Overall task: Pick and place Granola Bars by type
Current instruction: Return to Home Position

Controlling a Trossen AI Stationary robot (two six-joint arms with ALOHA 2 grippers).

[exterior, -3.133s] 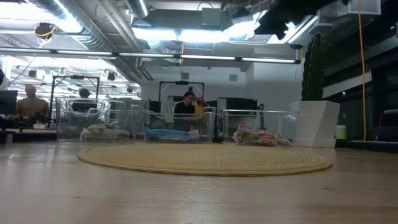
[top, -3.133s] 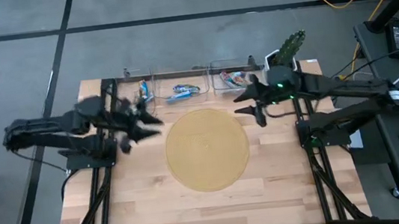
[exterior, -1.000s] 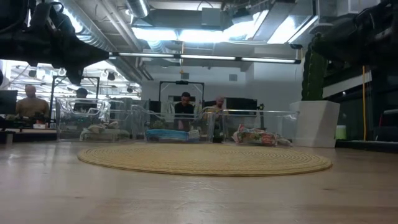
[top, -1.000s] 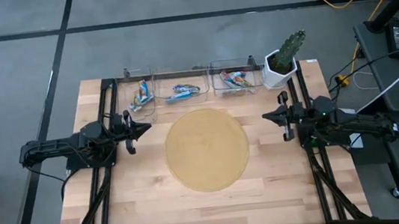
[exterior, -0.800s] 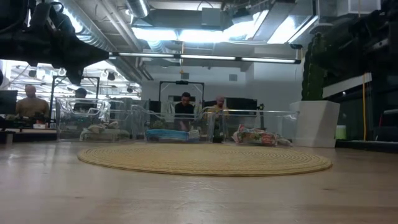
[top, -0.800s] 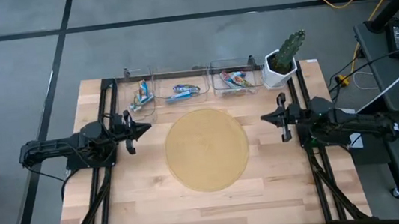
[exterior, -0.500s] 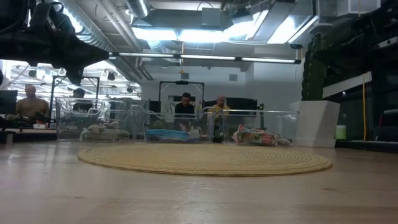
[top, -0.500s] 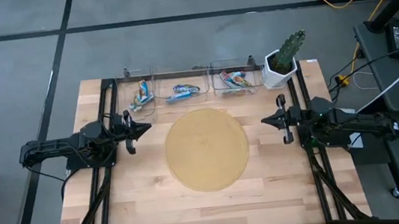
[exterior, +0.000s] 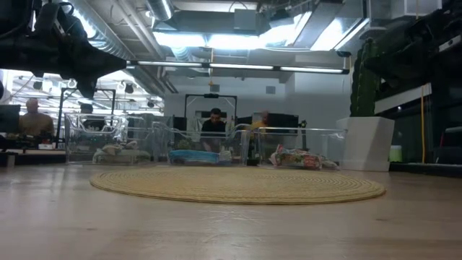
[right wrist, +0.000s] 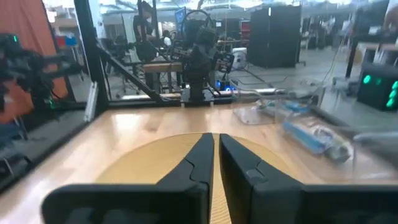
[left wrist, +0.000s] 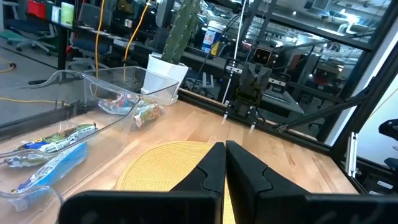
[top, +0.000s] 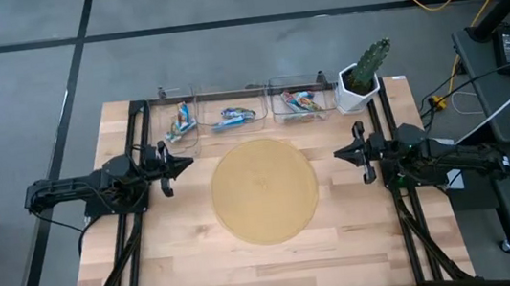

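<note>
The Granola Bars lie in three clear bins along the table's far edge: a left bin (top: pixel 180 123), a middle bin (top: pixel 236 116) with blue wrappers, and a right bin (top: pixel 299 102) with multicoloured ones. The round tan mat (top: pixel 264 190) lies bare in the middle. My left gripper (top: pixel 180 163) hangs shut above the table at the mat's left edge, its fingers meeting (left wrist: pixel 224 163). My right gripper (top: pixel 338 153) hangs at the mat's right edge, pointing at the mat, its fingers (right wrist: pixel 216 155) all but together with only a thin slit between them. Neither holds anything.
A white pot with a cactus (top: pixel 360 78) stands at the far right corner beside the right bin. Black frame rails (top: pixel 136 243) run along both sides of the table. The wooden top near the front edge (top: pixel 269 266) is open. People sit in the room beyond (exterior: pixel 215 119).
</note>
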